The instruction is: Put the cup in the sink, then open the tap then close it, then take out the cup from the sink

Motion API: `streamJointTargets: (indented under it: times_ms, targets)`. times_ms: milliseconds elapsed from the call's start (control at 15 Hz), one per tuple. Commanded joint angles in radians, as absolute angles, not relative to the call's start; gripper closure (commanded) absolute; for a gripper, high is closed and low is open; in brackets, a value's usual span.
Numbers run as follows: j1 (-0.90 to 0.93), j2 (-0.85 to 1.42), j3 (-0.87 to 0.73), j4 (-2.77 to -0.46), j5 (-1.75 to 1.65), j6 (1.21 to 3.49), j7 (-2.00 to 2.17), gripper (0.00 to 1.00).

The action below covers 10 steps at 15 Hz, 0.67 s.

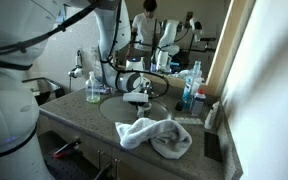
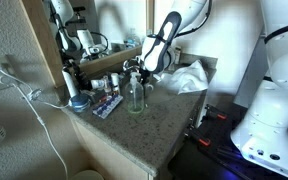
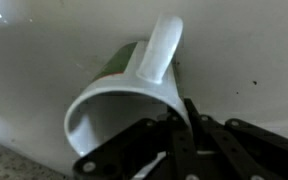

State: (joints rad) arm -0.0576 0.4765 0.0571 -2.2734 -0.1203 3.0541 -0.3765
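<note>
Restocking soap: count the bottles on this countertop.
3. A clear bottle of green liquid stands at one side of the sink; a blue-and-white bottle and a second blue-and-white bottle stand at the opposite side. Others may be hidden behind the arm.

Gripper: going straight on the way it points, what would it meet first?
The gripper is shut on the cup; straight ahead, that cup would probably meet the white sink wall behind it, depth unclear.
</note>
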Motion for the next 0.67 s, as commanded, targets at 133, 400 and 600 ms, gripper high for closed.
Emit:
streamJointTargets:
  times_ms: [133,400,600]
  targets:
    - [-0.055,0.447,0.048,-2.342,-0.144,3.141,-0.307,0.95]
    - [-0.050,0.455,0.042,-2.343,-0.148,3.155,-0.303,0.95]
    - [-0.057,0.466,0.055,-2.327,-0.149,3.147,-0.312,0.96]
